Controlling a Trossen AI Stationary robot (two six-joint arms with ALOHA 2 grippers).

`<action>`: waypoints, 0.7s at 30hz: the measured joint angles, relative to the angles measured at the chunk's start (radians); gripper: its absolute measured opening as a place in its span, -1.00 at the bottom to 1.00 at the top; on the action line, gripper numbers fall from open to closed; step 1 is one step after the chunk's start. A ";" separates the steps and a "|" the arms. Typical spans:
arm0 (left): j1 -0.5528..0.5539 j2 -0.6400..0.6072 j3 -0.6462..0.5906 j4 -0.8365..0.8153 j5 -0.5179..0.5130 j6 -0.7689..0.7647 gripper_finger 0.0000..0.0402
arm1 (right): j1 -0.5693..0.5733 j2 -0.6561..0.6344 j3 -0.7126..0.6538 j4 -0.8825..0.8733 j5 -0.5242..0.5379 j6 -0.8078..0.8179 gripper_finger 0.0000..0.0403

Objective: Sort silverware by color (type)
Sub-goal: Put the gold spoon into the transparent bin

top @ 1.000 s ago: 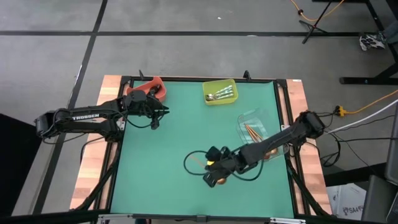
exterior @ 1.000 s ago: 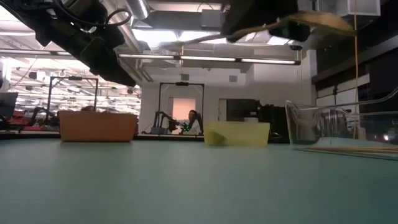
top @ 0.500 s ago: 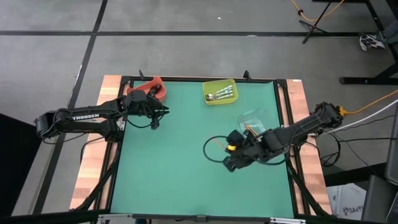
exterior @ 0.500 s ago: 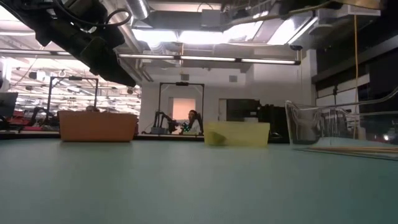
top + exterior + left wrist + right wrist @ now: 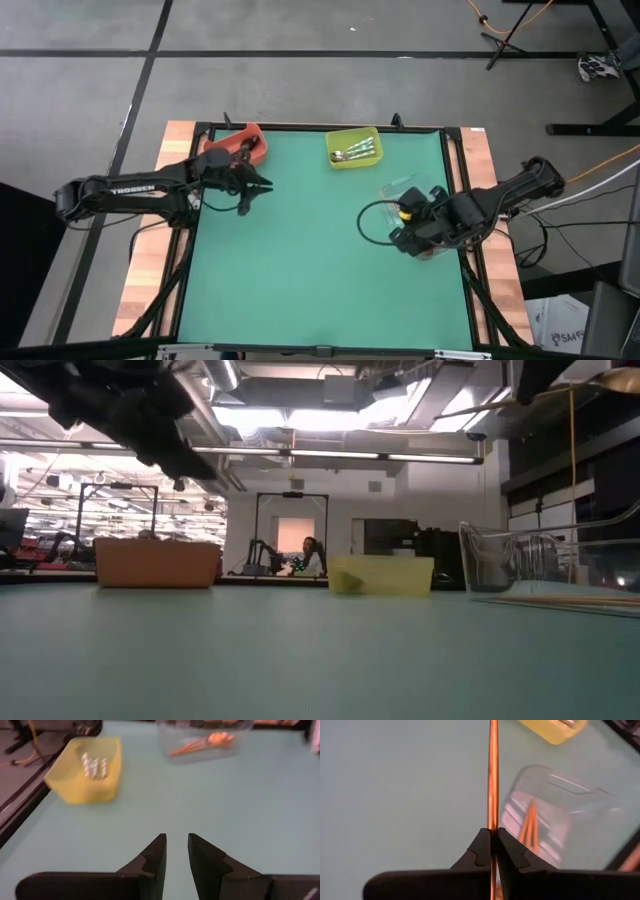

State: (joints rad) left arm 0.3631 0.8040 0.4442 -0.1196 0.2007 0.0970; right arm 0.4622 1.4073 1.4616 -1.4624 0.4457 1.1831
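Observation:
My right gripper [image 5: 492, 832] is shut on a slim copper spoon [image 5: 493, 775] and hangs above the table beside the clear bin [image 5: 415, 192], which has copper spoons [image 5: 530, 822] in it. In the high view this gripper [image 5: 408, 242] is at the bin's near left corner. My left gripper [image 5: 176, 847] stands open with nothing between its fingers, next to the red bin [image 5: 240, 145] at the far left [image 5: 262, 186]. Silver spoons [image 5: 95, 767] lie in the yellow-green bin [image 5: 353, 147]. My right gripper pinches the copper spoon's thin handle [image 5: 493, 822] between its two fingertips. The handle runs across the fingers and sticks out on both sides of their tips. The fingers slant down toward the table. The spoon is lifted clear.
The three bins stand along the table's far and right sides: red [image 5: 155, 563], yellow-green [image 5: 380, 575] and clear [image 5: 550, 572]. Green mat [image 5: 300, 260] lies bare in the middle and near part. A person shows far off in the room [image 5: 312, 557].
My right gripper has risen and gone from the table's near middle toward the right edge, up to the clear bin, tipping steeper downward. It has stayed shut on the copper spoon, which rode along clear of the mat.

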 joint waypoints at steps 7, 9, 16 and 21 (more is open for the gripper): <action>-0.131 -0.167 0.000 -0.008 -0.007 -0.098 -0.64 | 0.000 -0.050 0.000 -0.073 0.051 0.015 -1.00; -0.173 -0.230 0.000 -0.028 -0.007 -0.122 -0.64 | 0.000 -0.061 0.000 -0.093 0.064 0.028 -1.00; -0.313 -0.434 0.000 -0.171 -0.085 -0.218 -0.64 | 0.000 -0.115 -0.045 -0.108 0.093 0.065 -1.00; -0.402 -0.524 0.000 -0.267 -0.182 -0.227 -0.64 | 0.000 -0.188 -0.144 -0.103 0.086 0.144 -1.00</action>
State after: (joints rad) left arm -0.0391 0.2795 0.4446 -0.3864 0.0186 -0.1296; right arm 0.4618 1.2197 1.3175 -1.5650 0.5316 1.3275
